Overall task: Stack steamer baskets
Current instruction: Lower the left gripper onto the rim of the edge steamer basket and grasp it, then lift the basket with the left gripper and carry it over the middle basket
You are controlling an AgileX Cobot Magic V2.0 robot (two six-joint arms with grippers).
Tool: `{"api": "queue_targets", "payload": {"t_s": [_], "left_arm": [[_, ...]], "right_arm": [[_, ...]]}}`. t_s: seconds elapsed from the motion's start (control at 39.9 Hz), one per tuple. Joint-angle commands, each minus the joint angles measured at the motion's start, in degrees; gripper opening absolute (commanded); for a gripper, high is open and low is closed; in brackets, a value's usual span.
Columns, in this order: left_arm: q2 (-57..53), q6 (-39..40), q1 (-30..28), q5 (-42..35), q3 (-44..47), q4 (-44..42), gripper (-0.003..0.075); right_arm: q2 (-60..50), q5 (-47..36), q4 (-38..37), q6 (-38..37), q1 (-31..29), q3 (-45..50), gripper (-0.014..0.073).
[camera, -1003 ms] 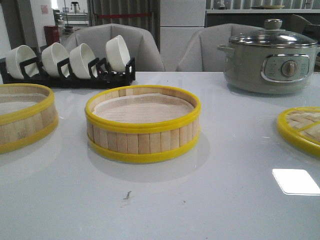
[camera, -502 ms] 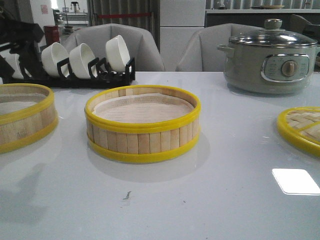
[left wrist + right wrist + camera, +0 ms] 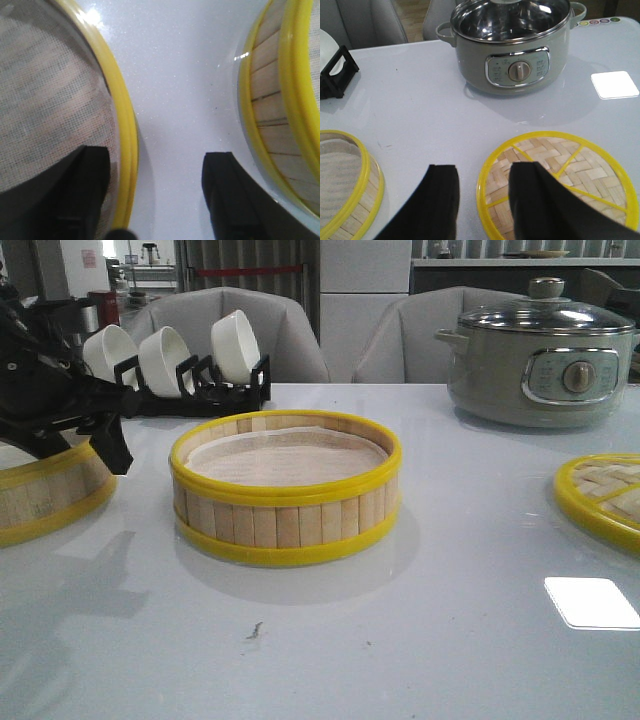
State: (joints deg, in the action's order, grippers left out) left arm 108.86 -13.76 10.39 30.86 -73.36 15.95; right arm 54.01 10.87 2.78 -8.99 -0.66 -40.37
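Two steamer baskets [image 3: 285, 490] [image 3: 45, 490] apart, left gripper [image 3: 155, 195] straddling one rim

From my front camera, the black left arm [image 3: 55, 390] hid much of the leftmost yellow-rimmed bamboo steamer basket [image 3: 45, 495]; the frame edge cropped the woven bamboo lid [image 3: 605, 500].

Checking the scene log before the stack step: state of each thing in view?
left steamer basket: on table, unstacked, rim between open fingers
centre steamer basket: on table, unstacked, liner inside
left gripper: open, straddling left basket's rim
right gripper: open, holding nothing, above the lid's edge
woven lid: flat on table
electric pot: glass lid on
bowls: on edge in rack
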Motion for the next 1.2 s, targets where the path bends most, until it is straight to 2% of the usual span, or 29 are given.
{"api": "queue_targets", "payload": {"t_s": [0.0,0.08,0.13,0.18,0.2,0.25,0.33,0.55,0.83,1.05,1.18], "left_arm": [[-2.7,-0.2,0.1,-2.7,-1.7,1.0,0.0463],[-2.5,-0.2,0.1,-2.7,-1.7,1.0,0.0383],[-2.5,-0.2,0.1,-2.7,-1.7,1.0,0.0265],[-2.5,-0.2,0.1,-2.6,-1.7,1.0,0.0091],[-2.5,-0.2,0.1,-2.6,-1.7,0.9,0.0065],[-2.5,-0.2,0.1,-2.6,-1.8,0.9,0.0115],[-2.7,-0.1,0.1,-1.9,-2.5,0.9,0.0083],[-5.9,1.8,2.4,1.0,-10.0,1.1,0.009],[-7.2,3.3,12.9,9.6,-24.7,1.1,0.009],[-6.7,3.3,23.4,10.7,-26.6,1.1,0.009],[-5.3,6.0,28.1,10.7,-26.6,1.1,0.0089]], "right_arm": [[-0.5,-3.8,-0.2,0.0,-0.1,-2.2,0.0363],[-0.5,-3.8,-0.2,0.0,-0.1,-2.2,0.0363],[-0.5,-3.8,-0.2,0.0,-0.1,-2.2,0.0363],[-0.5,-3.8,-0.2,0.0,-0.1,-2.2,0.0363],[-0.5,-3.8,-0.2,0.0,-0.1,-2.2,0.0363],[-0.5,-3.8,-0.2,0.0,-0.1,-2.2,0.0363],[-0.5,-3.8,-0.2,0.0,-0.1,-2.2,0.0363],[-0.5,-3.8,-0.2,0.0,-0.1,-2.2,0.0363],[-0.5,-3.9,-0.2,0.0,-0.1,-2.2,0.0363],[-0.5,-3.9,-0.2,0.0,-0.1,-2.2,0.0363],[-0.5,-3.9,-0.2,0.0,-0.1,-2.2,0.0363]]}}
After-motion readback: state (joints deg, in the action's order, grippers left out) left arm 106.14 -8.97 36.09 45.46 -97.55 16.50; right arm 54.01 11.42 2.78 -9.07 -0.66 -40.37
